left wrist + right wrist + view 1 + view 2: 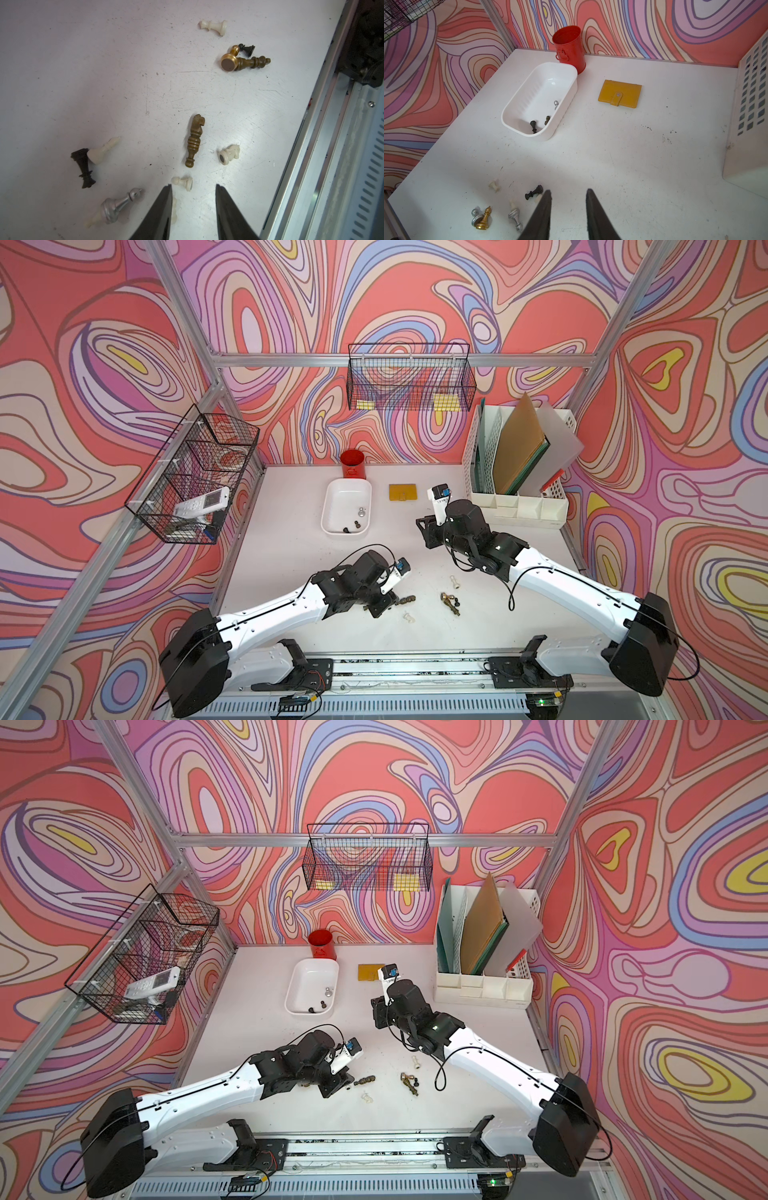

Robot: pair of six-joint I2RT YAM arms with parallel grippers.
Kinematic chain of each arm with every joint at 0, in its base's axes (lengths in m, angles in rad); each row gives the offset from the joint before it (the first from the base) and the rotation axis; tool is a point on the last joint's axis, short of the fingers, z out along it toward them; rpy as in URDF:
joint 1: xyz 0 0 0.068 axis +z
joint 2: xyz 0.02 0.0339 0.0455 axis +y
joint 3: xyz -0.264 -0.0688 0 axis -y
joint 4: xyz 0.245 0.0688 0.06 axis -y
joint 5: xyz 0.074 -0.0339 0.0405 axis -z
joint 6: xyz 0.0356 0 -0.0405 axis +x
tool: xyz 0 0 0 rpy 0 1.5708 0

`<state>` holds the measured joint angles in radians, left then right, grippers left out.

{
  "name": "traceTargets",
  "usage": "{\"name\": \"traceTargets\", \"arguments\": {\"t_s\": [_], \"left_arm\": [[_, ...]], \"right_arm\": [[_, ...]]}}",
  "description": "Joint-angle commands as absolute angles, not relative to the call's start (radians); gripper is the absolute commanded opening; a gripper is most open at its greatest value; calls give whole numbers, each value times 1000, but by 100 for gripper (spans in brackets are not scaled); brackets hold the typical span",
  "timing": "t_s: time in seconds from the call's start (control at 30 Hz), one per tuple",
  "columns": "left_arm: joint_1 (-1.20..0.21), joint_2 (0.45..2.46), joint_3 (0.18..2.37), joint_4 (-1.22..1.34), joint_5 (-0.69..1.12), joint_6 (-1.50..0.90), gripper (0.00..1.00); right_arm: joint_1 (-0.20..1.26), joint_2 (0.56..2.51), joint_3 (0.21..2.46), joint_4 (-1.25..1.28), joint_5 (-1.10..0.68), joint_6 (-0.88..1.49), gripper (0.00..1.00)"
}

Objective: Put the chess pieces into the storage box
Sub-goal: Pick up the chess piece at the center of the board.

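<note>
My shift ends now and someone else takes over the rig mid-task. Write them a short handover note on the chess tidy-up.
Left hand: open, empty, over the loose pieces, with a white pawn just ahead of its tips.
Right hand: open, empty, above the table, pointing toward the storage box.
Done: three are in the storage box: a black piece, a brown piece and a silver piece.
Left: roughly a dozen chess pieces lie scattered on the table toward its front edge; none is held.
</note>
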<state>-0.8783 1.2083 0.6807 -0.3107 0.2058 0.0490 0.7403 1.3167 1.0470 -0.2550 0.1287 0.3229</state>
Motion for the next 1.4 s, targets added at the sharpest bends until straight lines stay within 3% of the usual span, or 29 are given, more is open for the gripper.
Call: {"name": "traceTargets", "arguments": {"t_s": [0.0, 0.47, 0.87, 1.13, 1.37], "left_arm": [[-885, 1269, 687, -209, 237, 121, 40], [-905, 1479, 740, -180, 217, 126, 36], [-916, 1494, 743, -183, 228, 137, 34], [-1027, 1369, 660, -142, 194, 302, 38], [-1077, 1410, 717, -222, 167, 501, 38]], "right_arm": [[739, 1270, 1025, -263, 179, 318, 31], [739, 1183, 945, -232, 263, 296, 30], [738, 1239, 894, -457, 109, 511, 26], [738, 1169, 814, -588, 116, 580, 26], [738, 1026, 812, -535, 94, 569, 26]]}}
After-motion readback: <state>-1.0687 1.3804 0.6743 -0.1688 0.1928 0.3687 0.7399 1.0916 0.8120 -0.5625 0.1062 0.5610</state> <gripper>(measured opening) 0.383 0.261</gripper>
